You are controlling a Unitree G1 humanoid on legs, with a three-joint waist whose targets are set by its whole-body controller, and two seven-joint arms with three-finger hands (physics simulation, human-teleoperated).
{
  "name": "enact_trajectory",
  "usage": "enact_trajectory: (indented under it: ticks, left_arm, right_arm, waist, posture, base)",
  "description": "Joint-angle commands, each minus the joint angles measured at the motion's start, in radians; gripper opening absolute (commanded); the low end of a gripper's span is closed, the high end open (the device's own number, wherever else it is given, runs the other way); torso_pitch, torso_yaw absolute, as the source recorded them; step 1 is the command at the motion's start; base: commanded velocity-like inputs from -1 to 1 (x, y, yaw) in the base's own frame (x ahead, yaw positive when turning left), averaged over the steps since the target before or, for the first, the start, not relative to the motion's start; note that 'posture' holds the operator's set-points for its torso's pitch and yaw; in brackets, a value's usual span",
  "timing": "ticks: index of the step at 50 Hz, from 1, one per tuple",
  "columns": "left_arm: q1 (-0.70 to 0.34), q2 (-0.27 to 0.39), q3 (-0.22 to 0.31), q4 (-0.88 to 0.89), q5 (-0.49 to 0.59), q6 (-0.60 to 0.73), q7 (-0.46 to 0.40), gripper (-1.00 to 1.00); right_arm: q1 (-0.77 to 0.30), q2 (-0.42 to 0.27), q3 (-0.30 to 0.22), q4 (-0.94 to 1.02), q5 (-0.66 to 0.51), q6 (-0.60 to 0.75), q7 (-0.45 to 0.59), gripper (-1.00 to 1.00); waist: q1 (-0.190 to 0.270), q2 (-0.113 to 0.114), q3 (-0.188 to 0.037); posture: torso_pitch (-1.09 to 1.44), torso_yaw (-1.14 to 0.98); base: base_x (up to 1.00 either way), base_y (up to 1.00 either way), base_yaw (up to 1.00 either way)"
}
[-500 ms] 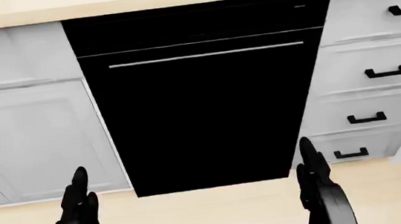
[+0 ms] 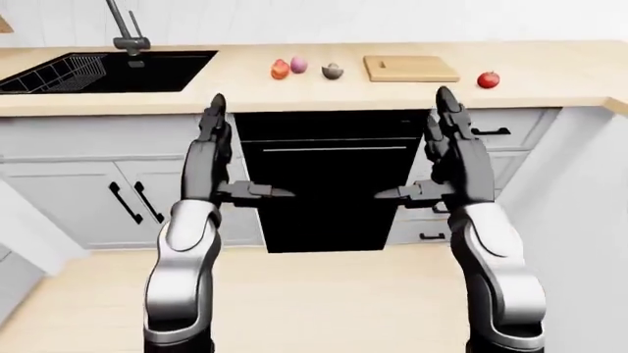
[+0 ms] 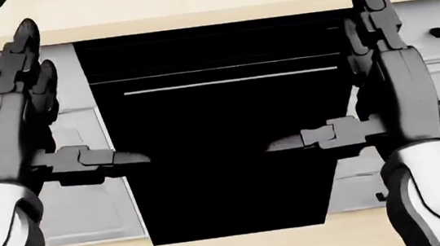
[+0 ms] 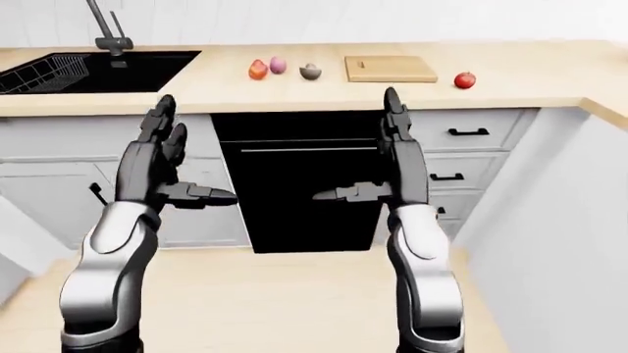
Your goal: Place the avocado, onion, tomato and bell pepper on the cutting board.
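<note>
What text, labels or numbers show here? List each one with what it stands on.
None: no word, label, brand, number or sign is readable in any view.
The black dishwasher front, pale wooden cutting board, light wooden countertop and white cabinet drawers are all plain.

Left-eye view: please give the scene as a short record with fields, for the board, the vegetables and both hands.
cutting board: on the counter, nothing on it
tomato: on the counter, right of the board
three other vegetables: orange-red one, purple one, grey one, in a row left of the board
sink: far left
left hand: raised, fingers open, empty
right hand: raised, fingers open, empty
</note>
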Motion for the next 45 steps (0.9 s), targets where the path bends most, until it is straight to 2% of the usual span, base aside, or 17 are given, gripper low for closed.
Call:
enact_trajectory:
  ticks: [1,5,9,11,13,14,16,18,21,25,27,28,30,31,41,44,45]
  left_arm:
    - [-0.061,0.013,0.002,-0.043,-0.001,0.032,-0.006,1.0]
    - [-0.133,0.046,0.013,-0.011,0.011,0.056,-0.03,1.0]
    - [-0.205,0.078,0.035,-0.042,0.002,0.124,-0.038,1.0]
    - [-0.227,0.093,0.046,-0.06,-0.003,0.147,-0.036,1.0]
    - [-0.245,0.114,0.058,-0.075,-0.009,0.172,-0.04,1.0]
    - [-0.251,0.123,0.059,-0.072,-0.005,0.169,-0.039,1.0]
    - [-0.271,0.135,0.074,-0.075,-0.007,0.182,-0.032,1.0]
    - [-0.276,0.152,0.066,-0.094,-0.005,0.205,-0.039,1.0]
    - [-0.304,0.166,0.085,-0.129,-0.01,0.251,-0.034,1.0]
    - [-0.314,0.185,0.098,-0.147,-0.021,0.27,-0.029,1.0]
    - [-0.316,0.194,0.105,-0.152,-0.026,0.276,-0.023,1.0]
    - [-0.317,0.199,0.106,-0.155,-0.029,0.281,-0.024,1.0]
    - [-0.323,0.207,0.111,-0.162,-0.033,0.29,-0.022,1.0]
    - [-0.321,0.209,0.108,-0.166,-0.034,0.293,-0.022,1.0]
    - [-0.317,0.221,0.116,-0.175,-0.041,0.3,-0.015,1.0]
    - [-0.324,0.229,0.121,-0.178,-0.042,0.307,-0.016,1.0]
    - [-0.328,0.231,0.123,-0.183,-0.044,0.312,-0.016,1.0]
  right_arm:
    - [-0.047,-0.016,-0.015,-0.018,0.017,0.017,-0.007,1.0]
    - [-0.119,-0.042,-0.026,0.007,0.034,0.046,-0.012,1.0]
    - [-0.19,-0.069,-0.035,-0.011,0.057,0.095,-0.026,1.0]
    - [-0.207,-0.076,-0.042,-0.028,0.069,0.114,-0.033,1.0]
    - [-0.216,-0.087,-0.046,-0.033,0.075,0.123,-0.036,1.0]
    - [-0.219,-0.091,-0.047,-0.035,0.077,0.128,-0.037,1.0]
    - [-0.228,-0.097,-0.05,-0.043,0.082,0.138,-0.039,1.0]
    - [-0.233,-0.101,-0.055,-0.054,0.091,0.15,-0.042,1.0]
    - [-0.25,-0.109,-0.065,-0.071,0.109,0.175,-0.052,1.0]
    - [-0.264,-0.114,-0.071,-0.081,0.131,0.19,-0.068,1.0]
    - [-0.266,-0.117,-0.069,-0.083,0.139,0.191,-0.074,1.0]
    - [-0.268,-0.12,-0.069,-0.083,0.14,0.191,-0.076,1.0]
    - [-0.274,-0.127,-0.071,-0.086,0.144,0.198,-0.079,1.0]
    - [-0.278,-0.129,-0.074,-0.088,0.148,0.2,-0.082,1.0]
    - [-0.279,-0.141,-0.073,-0.091,0.145,0.202,-0.083,1.0]
    - [-0.287,-0.143,-0.078,-0.096,0.149,0.21,-0.085,1.0]
    - [-0.289,-0.143,-0.083,-0.097,0.155,0.214,-0.088,1.0]
  waist:
    - [-0.003,0.003,-0.007]
    - [-0.003,-0.004,-0.01]
    - [-0.005,0.013,-0.015]
    - [-0.01,0.034,-0.012]
    - [-0.011,0.076,-0.003]
    - [-0.006,0.05,-0.007]
    - [-0.008,0.072,-0.002]
    - [-0.002,0.064,-0.013]
    - [0.006,0.042,-0.003]
    - [0.01,0.0,-0.002]
    - [0.007,-0.043,-0.023]
    - [0.001,-0.009,-0.019]
    - [-0.003,-0.04,0.003]
    - [-0.008,-0.04,-0.001]
    - [-0.005,0.03,-0.012]
    - [-0.014,0.083,-0.029]
    - [-0.009,0.045,-0.021]
  posture:
    - [0.0,0.0]
    - [0.0,0.0]
    - [0.0,0.0]
    - [0.0,0.0]
    - [0.0,0.0]
    - [0.0,0.0]
    - [0.0,0.0]
    - [0.0,0.0]
    - [0.0,0.0]
    - [0.0,0.0]
    - [0.0,0.0]
    - [0.0,0.0]
    - [0.0,0.0]
    - [0.0,0.0]
    - [0.0,0.0]
    - [0.0,0.0]
    - [0.0,0.0]
  base:
    - [0.29,0.0,0.0]
    - [0.28,0.0,0.0]
    - [0.28,0.0,0.0]
    - [0.28,0.0,0.0]
    - [0.28,0.0,0.0]
    - [0.27,0.0,0.0]
    - [0.29,0.0,0.0]
    - [0.28,0.0,0.0]
    - [0.29,0.0,0.0]
    - [0.28,-0.08,0.0]
    - [0.21,-0.2,0.0]
    - [0.16,-0.23,0.0]
    - [0.12,-0.24,0.0]
    - [0.11,-0.23,0.0]
    - [0.12,-0.13,0.0]
    - [0.11,0.0,0.0]
    - [0.12,0.0,0.0]
